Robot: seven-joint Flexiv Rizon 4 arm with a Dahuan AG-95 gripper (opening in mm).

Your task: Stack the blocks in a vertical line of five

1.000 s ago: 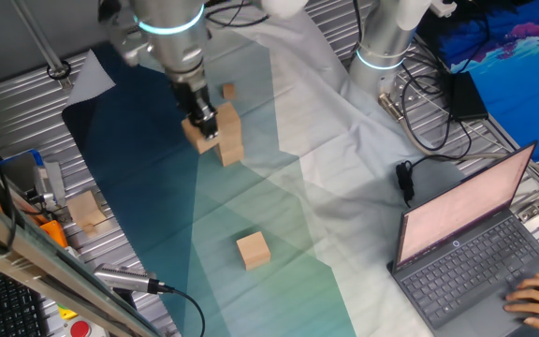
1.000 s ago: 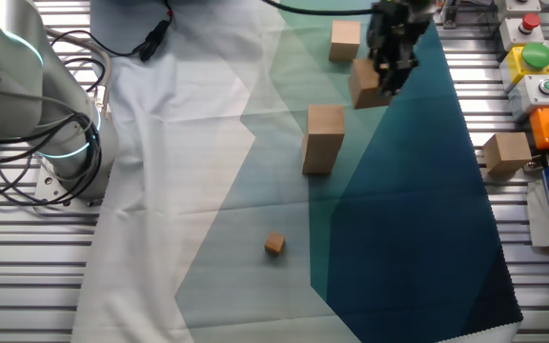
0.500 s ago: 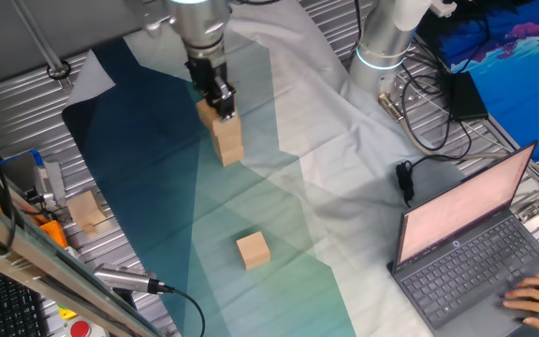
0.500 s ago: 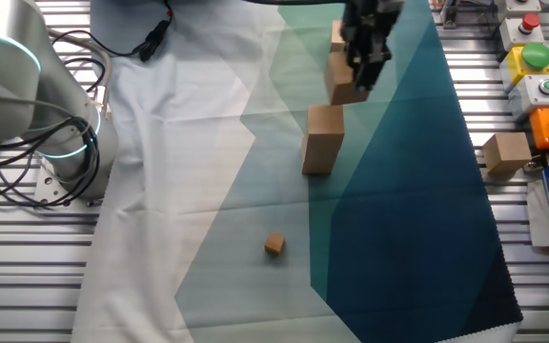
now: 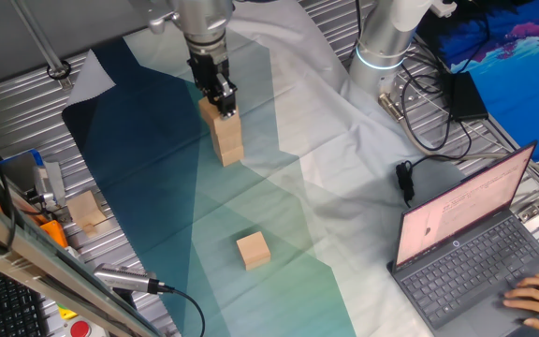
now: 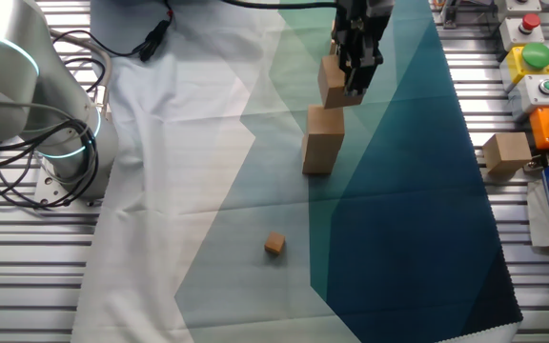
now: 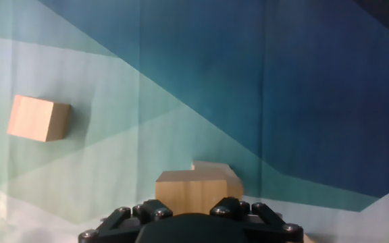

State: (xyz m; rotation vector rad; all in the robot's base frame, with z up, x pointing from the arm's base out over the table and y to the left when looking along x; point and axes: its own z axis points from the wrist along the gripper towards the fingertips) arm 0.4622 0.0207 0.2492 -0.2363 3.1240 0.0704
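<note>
Two of the blocks stand as a stack on the blue-green cloth. My gripper is shut on a third tan block and holds it just above the stack, a little off to one side. In the hand view the held block fills the space between my jaws, and the stack's top peeks out behind it. A fourth block lies alone on the cloth.
A much smaller tan cube lies on the cloth. A paler cube rests off the cloth on the metal table. An open laptop, with a hand on it, and a second arm's base stand at one side.
My gripper has carried the held block sideways from beside the stack to a spot just over it. The stack and the loose block have not moved.
</note>
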